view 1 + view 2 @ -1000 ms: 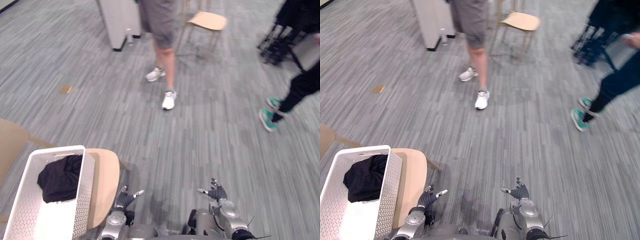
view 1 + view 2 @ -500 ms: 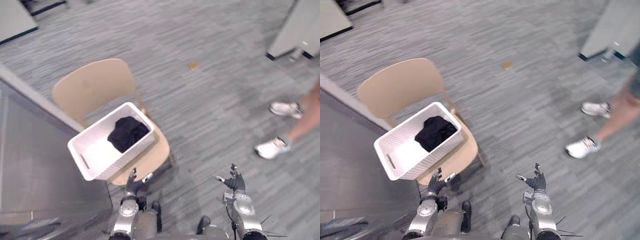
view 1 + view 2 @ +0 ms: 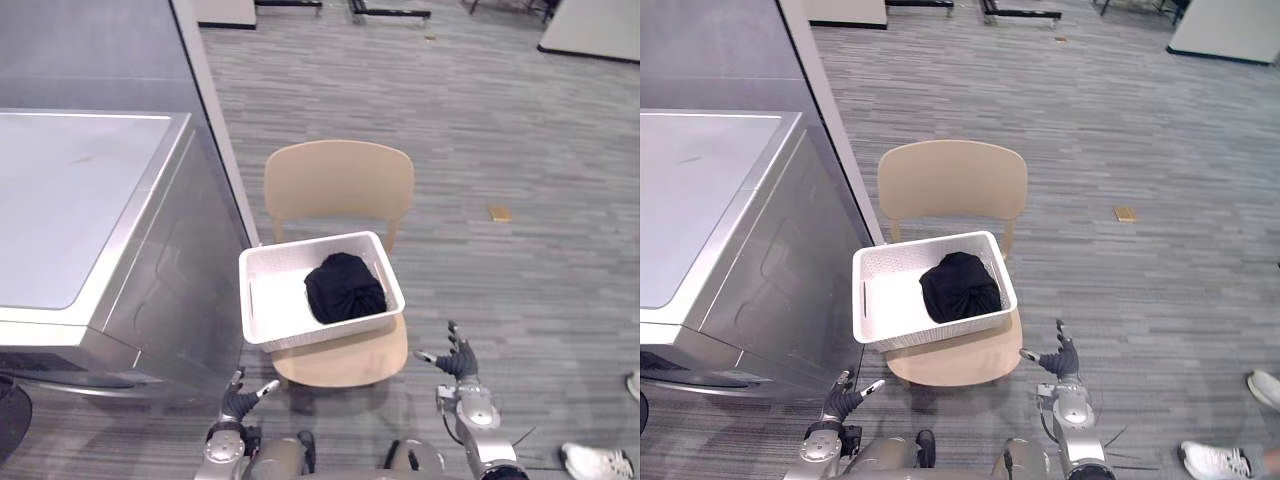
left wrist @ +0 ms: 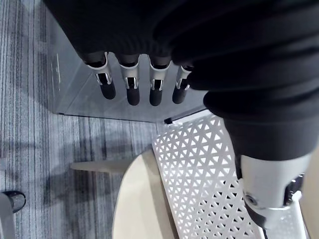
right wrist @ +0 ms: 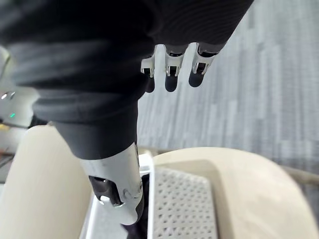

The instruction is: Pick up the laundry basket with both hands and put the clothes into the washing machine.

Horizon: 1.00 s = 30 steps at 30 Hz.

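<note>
A white perforated laundry basket (image 3: 275,315) stands on the seat of a tan wooden chair (image 3: 338,182), with a bundle of black clothes (image 3: 344,288) in its right half. To the left stands the grey washing machine (image 3: 90,200), seen from above. My left hand (image 3: 240,402) hangs open low at the front, short of the basket's near left corner. My right hand (image 3: 459,362) is open too, just right of the chair seat. Neither touches the basket. The basket wall (image 4: 199,174) and chair seat (image 4: 137,204) appear past my left fingers (image 4: 130,89).
A grey panel (image 3: 215,110) rises between the washing machine and the chair. Grey carpet (image 3: 520,150) spreads to the right and beyond. A small tan scrap (image 3: 499,213) lies on it. A person's white shoe (image 3: 593,461) shows at the lower right.
The camera has swung round: the chair and basket now sit centred in front of me and the washing machine has come into view at left. Both hands stay open and low.
</note>
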### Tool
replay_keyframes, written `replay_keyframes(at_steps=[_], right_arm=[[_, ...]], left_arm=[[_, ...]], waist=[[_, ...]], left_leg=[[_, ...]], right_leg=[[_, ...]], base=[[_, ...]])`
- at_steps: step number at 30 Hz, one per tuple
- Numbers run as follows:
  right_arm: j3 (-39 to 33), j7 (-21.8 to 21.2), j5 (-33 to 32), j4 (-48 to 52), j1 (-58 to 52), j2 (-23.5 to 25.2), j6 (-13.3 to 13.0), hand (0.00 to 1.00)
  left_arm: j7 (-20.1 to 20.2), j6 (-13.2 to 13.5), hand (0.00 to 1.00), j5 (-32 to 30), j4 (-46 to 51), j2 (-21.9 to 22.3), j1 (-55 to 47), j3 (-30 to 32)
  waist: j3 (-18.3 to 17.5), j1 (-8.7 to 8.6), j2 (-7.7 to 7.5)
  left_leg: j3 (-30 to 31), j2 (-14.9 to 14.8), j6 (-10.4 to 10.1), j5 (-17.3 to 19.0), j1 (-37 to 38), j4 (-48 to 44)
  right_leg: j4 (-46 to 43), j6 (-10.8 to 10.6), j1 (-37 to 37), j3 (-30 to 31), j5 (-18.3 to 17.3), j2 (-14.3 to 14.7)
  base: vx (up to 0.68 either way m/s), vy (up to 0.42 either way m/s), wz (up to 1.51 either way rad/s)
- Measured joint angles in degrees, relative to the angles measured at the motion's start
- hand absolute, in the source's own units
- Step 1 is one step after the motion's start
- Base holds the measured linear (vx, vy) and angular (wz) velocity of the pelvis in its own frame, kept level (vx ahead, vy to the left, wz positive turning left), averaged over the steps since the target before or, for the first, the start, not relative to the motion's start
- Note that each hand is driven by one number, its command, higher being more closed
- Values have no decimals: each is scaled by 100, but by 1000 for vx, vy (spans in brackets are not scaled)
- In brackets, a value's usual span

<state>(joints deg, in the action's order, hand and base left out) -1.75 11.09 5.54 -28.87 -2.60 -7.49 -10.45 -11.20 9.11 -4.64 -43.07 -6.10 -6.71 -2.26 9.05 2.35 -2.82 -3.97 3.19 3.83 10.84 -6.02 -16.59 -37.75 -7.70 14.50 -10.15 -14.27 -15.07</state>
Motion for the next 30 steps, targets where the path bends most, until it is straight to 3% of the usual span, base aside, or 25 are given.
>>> replay_keyframes(at_steps=[1,2,3,6,8,11,14,17,21,24,26,30], right_arm=[[3,-2,150,97,47,-54,9,0],[3,4,335,260,59,-107,17,0],[18,-13,487,344,65,-176,19,0],[413,-50,897,530,446,-574,27,0],[744,-156,1203,666,692,-807,9,0],[1147,-276,1612,477,1107,-1066,-3,0],[1528,-355,1894,-161,1847,-1206,-31,0],[1648,-357,2049,-803,2514,-1251,-27,0],[1856,-326,2250,-1729,3578,-1624,80,0],[1862,-224,2319,-2300,4173,-1695,122,0],[2039,-113,2326,-2870,4842,-1935,224,0],[2268,-105,2334,-3458,5480,-2330,319,0]], left_arm=[[4,22,0,4,-13,11,15,-9],[8,42,0,-5,-50,-43,53,-39],[16,52,0,-6,-102,-55,87,-55],[110,89,0,-7,-204,38,99,-59],[119,119,0,-22,-245,29,91,-54],[126,145,0,-89,-268,37,32,-57],[127,179,0,-241,-391,35,76,-64],[125,265,0,-278,-446,23,170,-62],[115,286,0,-275,-426,-8,463,-57],[113,315,0,-259,-424,-85,521,-56],[98,365,0,-203,-423,-134,627,-55],[70,386,0,17,-430,-138,897,-62]], waist=[[-2,-5,3],[-28,-40,-46],[-23,-87,-36],[22,2,196],[19,-1,221],[41,27,217],[141,176,271],[391,205,360],[856,501,528],[1031,574,590],[1290,657,675],[1455,798,806]], left_leg=[[193,11,-58,-25,-9,-10],[429,57,-128,-11,-63,-55],[609,88,-191,18,-100,-124],[879,-126,-464,-74,-228,35],[1092,-267,-755,-284,-279,371],[1360,-343,-879,-542,-204,659],[1517,-335,-871,-791,-316,836],[1746,-289,-862,-1006,-556,918],[2080,-307,-824,-1399,-966,1279],[2128,-335,-820,-1569,-1139,1515],[2129,-347,-833,-1763,-1255,1728],[2211,-354,-855,-2034,-1625,1919]], right_leg=[[849,-67,-48,333,39,257],[1576,-91,-110,594,348,407],[1615,36,-174,538,676,405],[1844,236,-244,158,751,567],[2179,363,-352,-230,841,670],[2497,433,-646,-655,886,741],[2781,491,-709,-884,1033,779],[3016,507,-691,-1168,1193,790],[3005,589,-297,-1503,1298,801],[2854,595,-20,-1577,1298,770],[2684,614,240,-1588,1311,705],[2563,660,709,-1639,1373,669]], base=[[139,-145,95],[111,-145,113],[127,-187,110],[122,-208,45],[100,-255,62],[81,-164,73],[3,-70,43],[-67,-17,54],[-162,-24,48],[-167,-18,23],[-162,-5,7],[-133,-18,8]])
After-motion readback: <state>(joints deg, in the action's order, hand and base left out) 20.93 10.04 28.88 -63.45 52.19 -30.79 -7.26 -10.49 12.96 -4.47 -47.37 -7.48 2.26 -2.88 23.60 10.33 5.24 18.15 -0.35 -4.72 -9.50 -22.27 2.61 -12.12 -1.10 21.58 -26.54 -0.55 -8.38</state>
